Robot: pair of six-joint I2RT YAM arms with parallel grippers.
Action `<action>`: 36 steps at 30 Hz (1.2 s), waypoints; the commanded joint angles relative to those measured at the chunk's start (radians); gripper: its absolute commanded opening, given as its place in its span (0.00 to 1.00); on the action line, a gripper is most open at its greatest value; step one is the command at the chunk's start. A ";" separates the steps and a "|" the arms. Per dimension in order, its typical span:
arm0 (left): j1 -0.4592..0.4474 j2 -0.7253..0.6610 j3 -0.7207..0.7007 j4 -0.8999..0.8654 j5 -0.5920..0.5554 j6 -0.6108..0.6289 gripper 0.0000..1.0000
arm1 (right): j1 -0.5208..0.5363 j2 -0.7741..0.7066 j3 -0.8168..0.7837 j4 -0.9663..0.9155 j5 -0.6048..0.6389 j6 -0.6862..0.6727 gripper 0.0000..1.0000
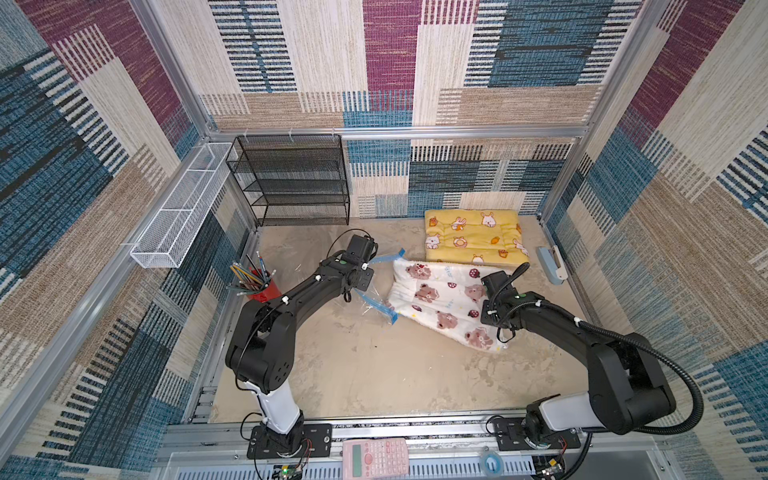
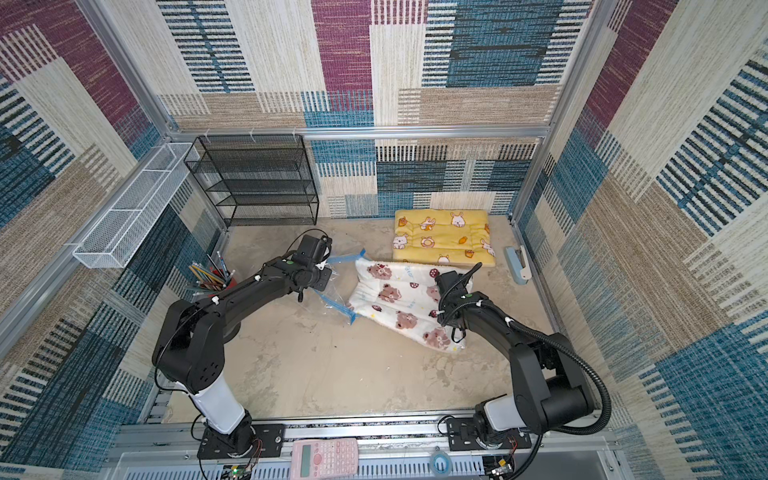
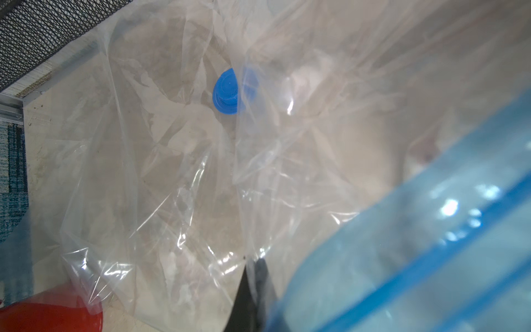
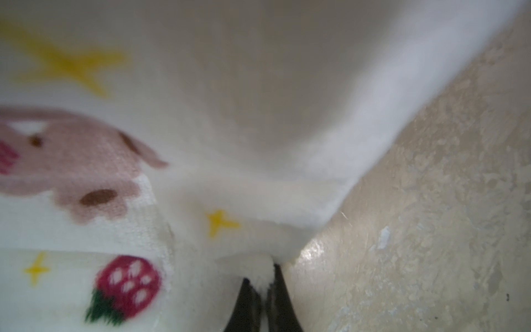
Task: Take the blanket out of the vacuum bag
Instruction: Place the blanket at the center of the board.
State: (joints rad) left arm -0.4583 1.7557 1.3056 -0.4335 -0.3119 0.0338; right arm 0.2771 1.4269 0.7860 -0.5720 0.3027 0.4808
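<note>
right fingers (image 4: 247, 304) clamp the blanket (image 4: 258, 129) at its edge, left fingers (image 3: 242, 310) the vacuum bag (image 3: 172, 186); between them the blanket looks nearly out. next: pull apart until it clears.

1. The front half of the counter (image 1: 374, 374), between the two arm bases, is bare: the widest free room.
2. The white blanket (image 1: 436, 299) fills the middle right. The yellow pad (image 1: 476, 239) lies just behind it with no visible gap.
3. The clear bag (image 1: 379, 306) spreads left of the blanket, under the left arm.
4. A black mesh rack (image 1: 291, 178) blocks the back left corner, and a red pencil cup (image 1: 261, 289) stands at the left edge.
5. A bare strip runs between rack and pad.
6. A blue stapler (image 1: 549, 259) sits by the right wall.
</note>
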 commanded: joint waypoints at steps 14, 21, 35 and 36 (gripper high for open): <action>-0.019 -0.014 0.005 -0.001 -0.050 0.017 0.00 | -0.052 -0.221 0.067 -0.042 -0.085 0.041 0.01; -0.022 -0.014 0.000 0.007 -0.051 0.020 0.00 | -0.053 -0.323 0.154 -0.052 -0.288 0.030 0.00; -0.024 0.035 0.004 0.007 -0.081 0.050 0.00 | -0.055 -0.484 0.418 -0.104 -0.379 -0.024 0.00; -0.024 0.039 0.004 0.006 -0.082 0.051 0.00 | -0.055 -0.476 0.432 -0.131 -0.350 -0.032 0.00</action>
State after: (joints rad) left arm -0.4843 1.7847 1.3060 -0.4221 -0.3641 0.0589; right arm 0.2226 0.9508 1.1858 -0.6796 -0.0837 0.4744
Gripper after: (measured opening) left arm 0.049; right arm 0.067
